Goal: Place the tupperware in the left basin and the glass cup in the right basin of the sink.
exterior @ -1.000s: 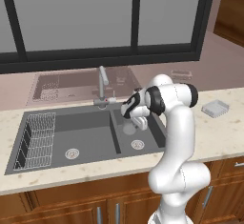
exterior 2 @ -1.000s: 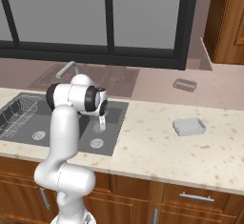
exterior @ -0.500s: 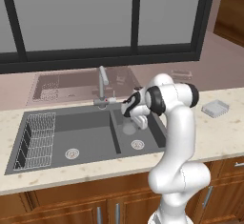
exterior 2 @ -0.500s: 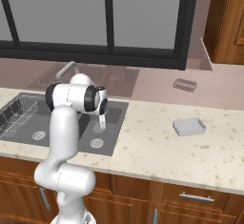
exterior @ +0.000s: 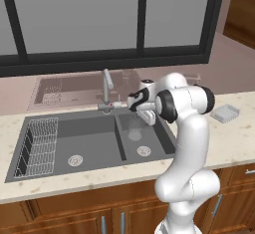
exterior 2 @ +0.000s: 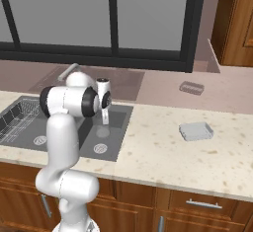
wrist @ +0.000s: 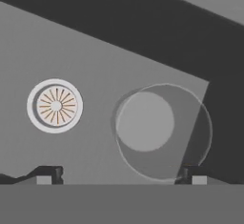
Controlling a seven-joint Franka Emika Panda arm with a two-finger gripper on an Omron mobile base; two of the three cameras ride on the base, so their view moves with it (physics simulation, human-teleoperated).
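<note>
The glass cup (wrist: 162,130) stands upright on the floor of the right basin (exterior: 152,141), close to its wall and beside the round drain (wrist: 55,106). My gripper (wrist: 121,178) hangs open just above it, its fingertips (wrist: 45,175) wide apart and touching nothing. From the base cameras the gripper (exterior: 148,117) (exterior 2: 105,117) points down over the faint clear glass cup (exterior: 134,130) (exterior 2: 102,132). The whitish tupperware (exterior: 225,113) (exterior 2: 196,131) lies on the counter to the right of the sink (exterior: 20,166). The left basin (exterior: 89,141) holds only its wire rack (exterior: 40,146).
A slim silver faucet (exterior: 106,87) rises behind the divider, just left of my hand. Speckled counter (exterior 2: 163,157) stretches between the sink and the tupperware. A dark-framed window (exterior: 139,19) runs along the back wall.
The jaws have swung from nearly shut to wide open, letting go of the glass cup, which now rests in the right basin. The arm has risen clear of the cup.
</note>
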